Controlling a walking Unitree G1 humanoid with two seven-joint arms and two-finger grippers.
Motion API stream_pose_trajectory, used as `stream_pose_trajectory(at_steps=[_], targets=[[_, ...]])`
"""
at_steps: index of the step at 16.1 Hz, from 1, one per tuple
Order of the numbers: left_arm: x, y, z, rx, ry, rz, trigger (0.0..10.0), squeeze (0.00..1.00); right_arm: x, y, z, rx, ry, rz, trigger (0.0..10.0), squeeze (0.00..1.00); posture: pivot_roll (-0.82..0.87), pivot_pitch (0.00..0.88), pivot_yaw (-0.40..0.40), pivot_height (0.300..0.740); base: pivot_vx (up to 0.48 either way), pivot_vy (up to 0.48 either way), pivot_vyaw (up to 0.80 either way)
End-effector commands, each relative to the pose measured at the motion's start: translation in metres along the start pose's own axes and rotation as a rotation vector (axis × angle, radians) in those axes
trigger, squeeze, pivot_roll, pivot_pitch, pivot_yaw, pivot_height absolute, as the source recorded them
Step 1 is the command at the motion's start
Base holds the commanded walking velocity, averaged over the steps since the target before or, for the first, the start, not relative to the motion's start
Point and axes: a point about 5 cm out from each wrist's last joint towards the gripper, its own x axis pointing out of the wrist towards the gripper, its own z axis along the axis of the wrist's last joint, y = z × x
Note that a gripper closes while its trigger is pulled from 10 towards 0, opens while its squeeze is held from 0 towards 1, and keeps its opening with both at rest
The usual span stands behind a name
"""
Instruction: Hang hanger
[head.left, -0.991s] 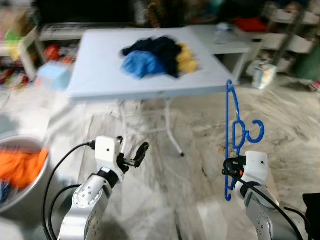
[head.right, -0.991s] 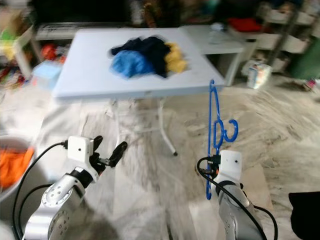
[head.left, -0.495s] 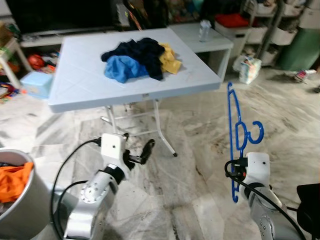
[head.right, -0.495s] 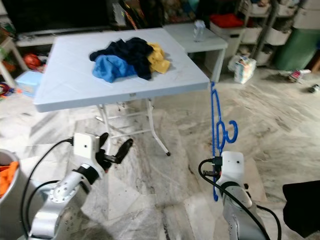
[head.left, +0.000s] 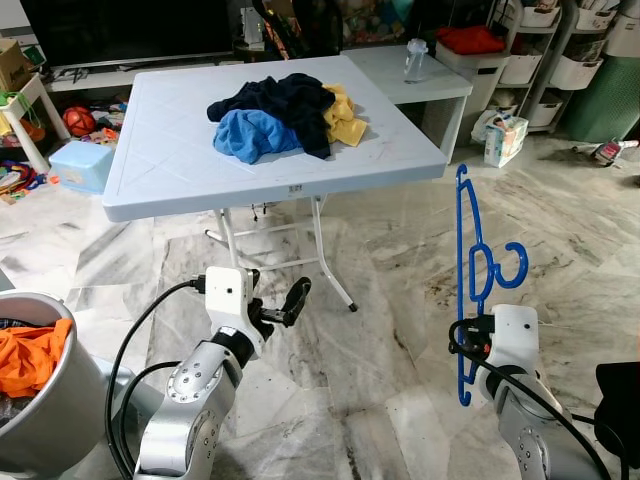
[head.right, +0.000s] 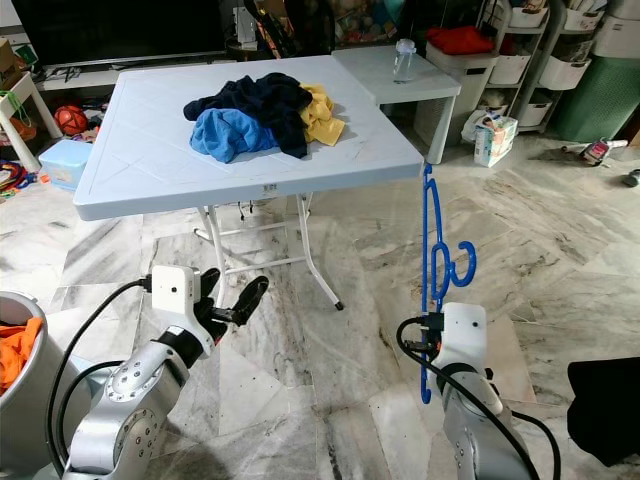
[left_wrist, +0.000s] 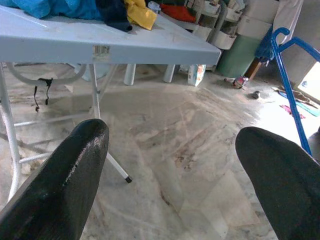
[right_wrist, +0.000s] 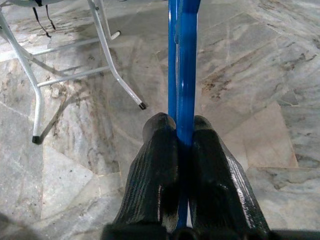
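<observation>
The hanger (head.left: 470, 270) is a thin, bright blue plastic one, held on end so that it stands nearly upright above the marble floor (head.left: 400, 270). One arm of it rises to a small curl at the top, just off the near right corner of the folding table (head.left: 170, 160), and its open hook juts out to the right about halfway up. The lower end reaches down past the wrist housing. The right gripper (right_wrist: 182, 150) clamps it low down, both black fingers (right_wrist: 155, 170) pressed flat against the two blue bars that run side by side between them.

The left gripper (head.left: 283, 308) is raised over the floor in front of the table legs, its fingers spread well apart and holding nothing.

On the pale table lies a heap of clothes (head.left: 285, 110) in dark navy, blue and yellow. A lower white table (head.left: 410, 75) stands beyond its far right corner with a clear bottle (head.left: 414, 60) on it. A grey basket (head.left: 45, 400) with an orange cloth (head.left: 30, 355) in it sits at the near left.
</observation>
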Motion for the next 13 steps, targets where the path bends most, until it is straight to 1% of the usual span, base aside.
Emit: stream_pose_trajectory(at_steps=[1, 4, 7, 13], targets=[[0.0018, -0.0010, 0.0003, -0.001, 0.012, -0.011, 10.0, 0.00, 0.0002, -0.0002, 0.0086, 0.015, -0.026, -0.001, 10.0, 0.00, -0.06, 0.009, -0.026, 0.740, 0.000, 0.259, -0.80], [0.0020, -0.0017, 0.0000, -0.003, 0.019, -0.017, 10.0, 0.00, 0.0000, 0.0016, 0.0080, 0.015, -0.023, 0.012, 10.0, 0.00, -0.06, 0.011, -0.028, 0.740, 0.000, 0.346, 0.00], [0.0020, -0.0016, 0.0001, -0.003, 0.022, -0.018, 10.0, 0.00, 0.0000, 0.0029, 0.0081, 0.015, -0.021, 0.019, 10.0, 0.00, -0.06, 0.014, -0.026, 0.740, 0.000, 0.364, -0.80], [0.0035, -0.0019, 0.0006, 0.004, 0.028, -0.020, 10.0, 0.00, 0.0009, 0.0034, 0.0085, 0.017, -0.020, 0.017, 10.0, 0.00, -0.06, 0.012, -0.023, 0.740, 0.000, 0.363, 0.00]])
